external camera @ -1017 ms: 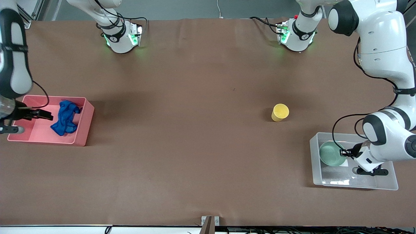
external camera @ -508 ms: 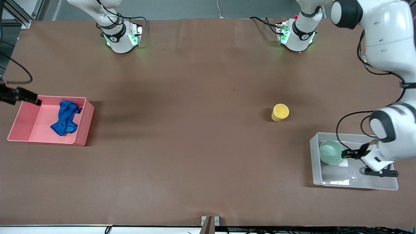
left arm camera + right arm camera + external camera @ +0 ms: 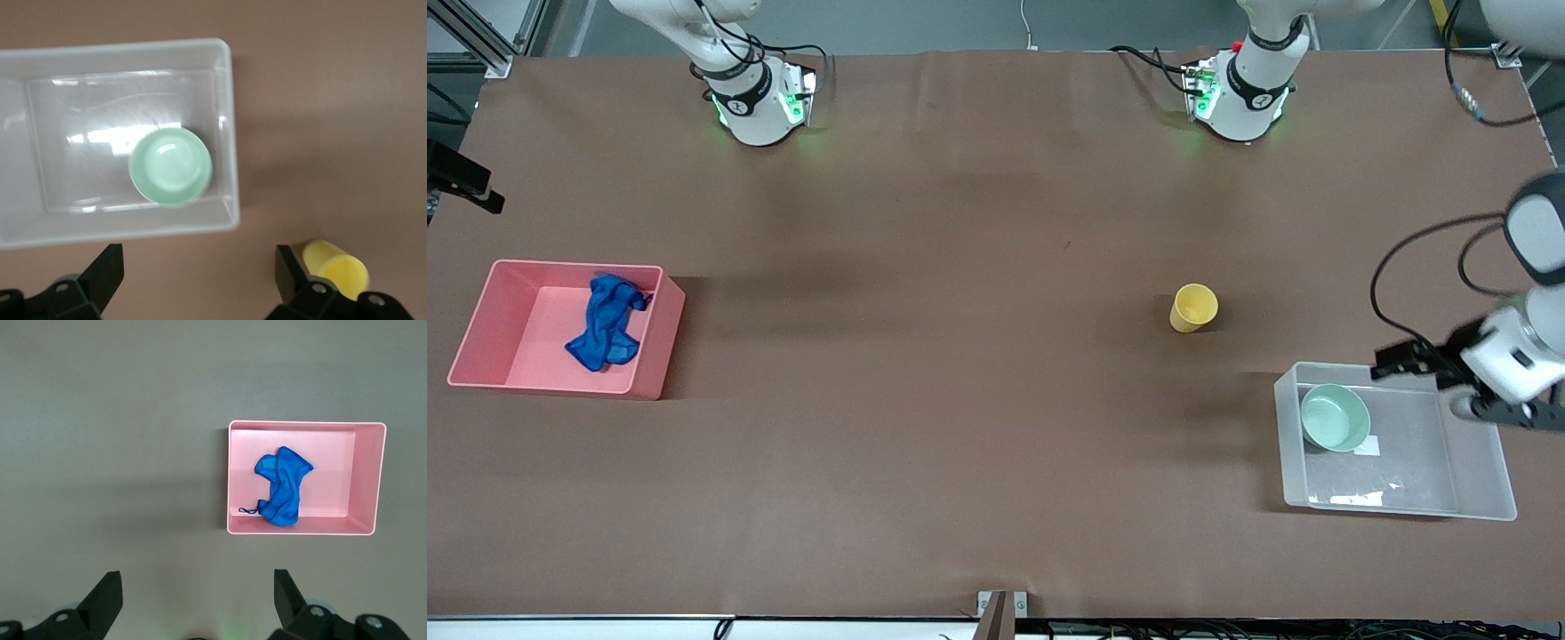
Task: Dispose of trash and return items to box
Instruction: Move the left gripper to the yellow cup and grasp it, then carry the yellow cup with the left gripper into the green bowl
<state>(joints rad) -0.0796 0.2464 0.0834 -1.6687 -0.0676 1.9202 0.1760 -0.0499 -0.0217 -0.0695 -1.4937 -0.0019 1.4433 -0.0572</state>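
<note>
Rag binned, bowl boxed, cup out on the table.

Blue cloth rag (image 3: pixel 606 322) crumpled in the pink bin (image 3: pixel 480 313) at the right arm's end; mint-green bowl (image 3: pixel 1335 418) upright in the clear plastic box (image 3: pixel 1485 467) at the left arm's end, in the corner toward the table's middle. Yellow cup (image 3: pixel 1193 308) upright on the brown table (image 3: pixel 960 356) — near the box, farther from the front camera. Left gripper (image 3: pixel 200 277) raised over the box's edge, fingers apart, empty. Right gripper (image 3: pixel 193 600) high over the table beside the pink bin — fingers apart, empty.

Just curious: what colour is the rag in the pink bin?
Bright blue rag, clearest in the right wrist view.
</note>
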